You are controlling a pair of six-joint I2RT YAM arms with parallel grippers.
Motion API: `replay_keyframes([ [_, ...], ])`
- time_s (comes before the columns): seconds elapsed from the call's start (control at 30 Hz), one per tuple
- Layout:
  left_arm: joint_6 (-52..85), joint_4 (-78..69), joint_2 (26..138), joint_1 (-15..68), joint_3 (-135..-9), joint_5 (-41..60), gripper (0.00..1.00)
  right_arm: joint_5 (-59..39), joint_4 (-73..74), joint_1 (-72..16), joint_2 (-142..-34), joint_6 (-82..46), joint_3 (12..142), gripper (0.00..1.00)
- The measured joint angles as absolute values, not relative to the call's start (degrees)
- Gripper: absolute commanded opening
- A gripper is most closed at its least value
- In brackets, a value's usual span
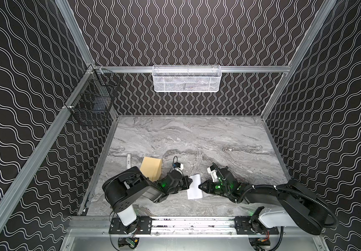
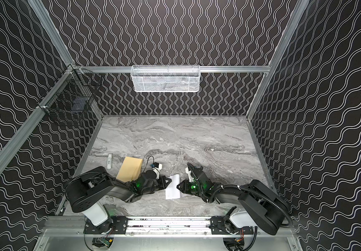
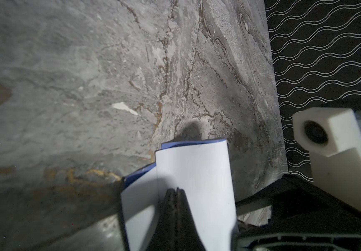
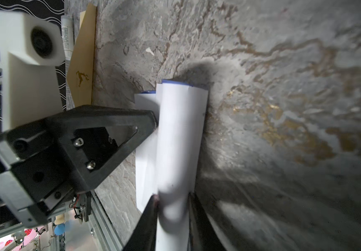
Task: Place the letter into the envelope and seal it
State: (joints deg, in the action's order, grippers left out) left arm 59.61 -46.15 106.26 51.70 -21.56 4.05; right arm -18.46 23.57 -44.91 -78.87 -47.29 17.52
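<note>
Overhead, in both top views, the letter (image 1: 193, 192) lies on the counter (image 1: 175, 139) between the left claw (image 1: 190, 181) and right claw (image 1: 199, 186). Left wrist view: left claw's jaws are together, tip resting on the letter. Right wrist view: right claw's jaws bracket the curled letter, touching both sides.

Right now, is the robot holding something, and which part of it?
The left gripper is shut on the left edge of the letter. The right gripper straddles its curled right side; whether it grips cannot be told.
</note>
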Motion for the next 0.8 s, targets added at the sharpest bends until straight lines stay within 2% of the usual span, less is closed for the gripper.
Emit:
replay_keyframes([
  [0.07,59.61,-46.33,106.0,51.72,-21.21,4.05,0.01,-18.46,23.62,-45.17,-79.24,-47.16,17.61,0.23],
  [0.27,59.59,-43.16,103.63,51.72,-21.3,4.1,0.17,-17.8,23.44,-45.76,-79.88,-46.87,18.09,0.16],
  [0.4,59.37,-37.69,100.88,51.77,-23.14,4.8,0.4,-17.12,23.42,-46.17,-80.18,-46.46,18.46,0.16],
  [0.57,59.33,-28.73,94.65,51.27,-25.08,4.71,0.57,-15.97,22.96,-46.57,-80.25,-46.0,18.74,0.16],
  [0.7,58.87,-20.12,87.44,49.84,-26.35,2.98,0.63,-15.44,22.39,-46.68,-79.79,-46.0,18.74,0.16],
  [0.8,58.17,-14.09,82.96,49.52,-26.65,1.91,0.61,-15.11,22.24,-46.76,-79.55,-46.0,18.79,0.16],
])
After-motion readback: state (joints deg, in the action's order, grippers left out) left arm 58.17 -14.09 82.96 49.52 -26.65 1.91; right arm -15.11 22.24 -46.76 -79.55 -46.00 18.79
